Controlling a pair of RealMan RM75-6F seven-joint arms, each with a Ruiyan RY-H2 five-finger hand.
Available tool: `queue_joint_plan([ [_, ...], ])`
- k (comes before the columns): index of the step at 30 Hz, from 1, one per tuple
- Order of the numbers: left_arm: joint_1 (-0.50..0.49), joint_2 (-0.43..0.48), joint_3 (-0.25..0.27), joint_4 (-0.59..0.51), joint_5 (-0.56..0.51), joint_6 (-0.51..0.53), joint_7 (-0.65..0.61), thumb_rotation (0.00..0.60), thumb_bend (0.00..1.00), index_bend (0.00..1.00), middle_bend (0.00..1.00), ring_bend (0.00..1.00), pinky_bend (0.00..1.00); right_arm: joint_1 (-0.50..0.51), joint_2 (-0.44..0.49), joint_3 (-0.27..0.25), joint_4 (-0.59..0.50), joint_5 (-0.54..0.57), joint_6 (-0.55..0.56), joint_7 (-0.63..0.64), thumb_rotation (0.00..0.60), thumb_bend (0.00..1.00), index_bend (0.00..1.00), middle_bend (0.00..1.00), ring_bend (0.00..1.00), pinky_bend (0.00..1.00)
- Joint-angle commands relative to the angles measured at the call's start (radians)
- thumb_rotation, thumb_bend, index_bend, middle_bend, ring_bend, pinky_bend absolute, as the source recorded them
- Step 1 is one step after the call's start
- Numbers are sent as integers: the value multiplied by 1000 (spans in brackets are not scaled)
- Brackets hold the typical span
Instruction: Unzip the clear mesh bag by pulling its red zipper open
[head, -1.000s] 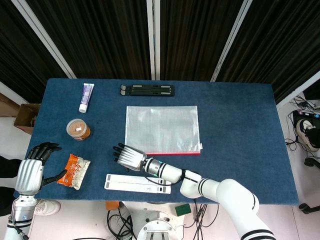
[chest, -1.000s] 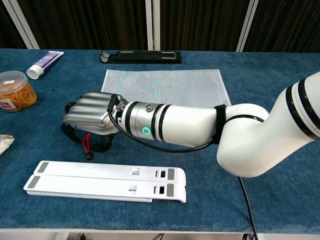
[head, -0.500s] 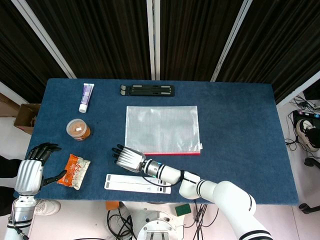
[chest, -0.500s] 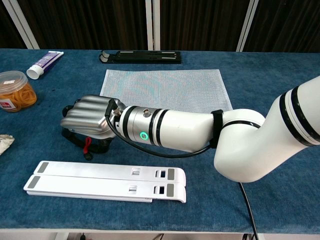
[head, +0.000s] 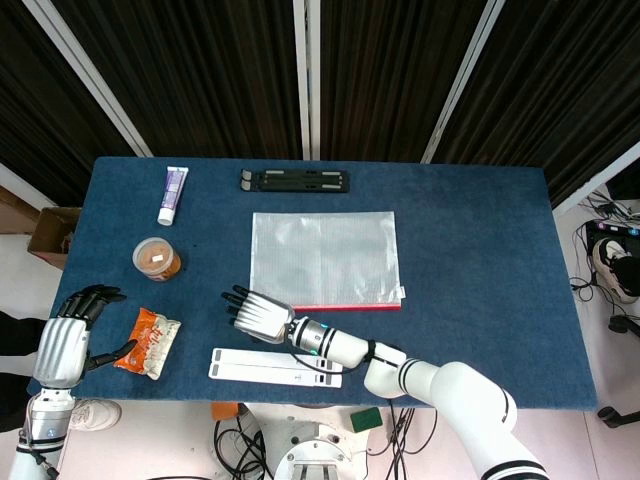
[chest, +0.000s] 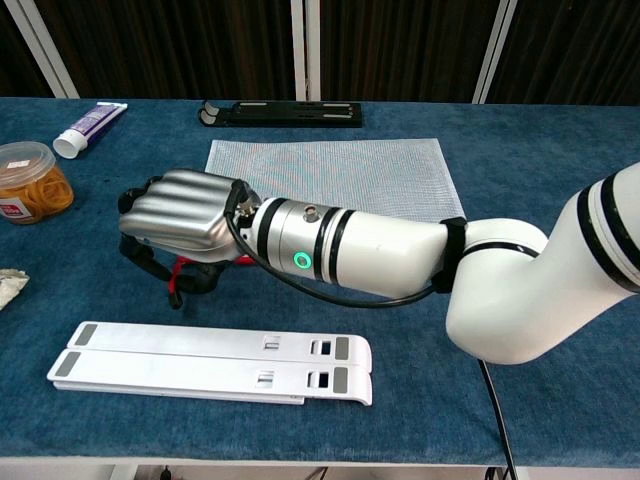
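Observation:
The clear mesh bag (head: 323, 258) lies flat at the table's middle, its red zipper (head: 350, 306) running along the near edge. In the chest view the bag (chest: 330, 172) shows behind my right forearm. My right hand (head: 258, 313) sits just past the bag's near left corner, knuckles up and fingers curled. Seen from the chest, this right hand (chest: 185, 215) pinches the red zipper pull (chest: 177, 281), whose cord hangs below the fingers. My left hand (head: 64, 340) hovers at the table's near left edge, fingers spread, holding nothing.
A white folded stand (chest: 210, 362) lies just in front of my right hand. An orange snack packet (head: 148, 342) is beside my left hand. Further back are a jar of rubber bands (chest: 30, 182), a tube (chest: 90, 130) and a black stand (chest: 280, 113).
My right hand has drifted a little to the left and lifted slightly off the table, keeping the red pull in its fingers. The left hand has barely moved.

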Motion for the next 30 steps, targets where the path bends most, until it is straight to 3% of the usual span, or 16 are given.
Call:
queue_joint_plan([
  [1,-25,7,-7,2,-10,-41,-57,600,94,319,250,198,232,-19,50,5,-53,-4,47,6,600,488,718,405,123,215],
  [11,-172,24,-41,5,-37,-262,-234,600,94,319,250,198,232,-47,164,8,-188,-22,125,-36,600,608,734,414,141,214],
  [16,-258,-9,-62,28,-40,-362,-299,600,95,319,239,198,232,-57,184,19,-203,-40,191,-32,600,626,751,419,161,242],
  [20,-328,-50,-77,56,-54,-449,-446,600,94,319,216,180,232,-60,191,27,-197,-53,233,-21,600,628,764,398,161,243],
  [26,-396,-126,-96,134,-51,-486,-614,600,99,318,183,148,221,-62,194,33,-188,-60,261,-23,600,628,778,391,161,226],
  [30,-433,-165,-96,172,-37,-500,-634,600,115,319,171,133,212,-61,190,34,-180,-60,261,-28,600,628,782,390,161,215],
])
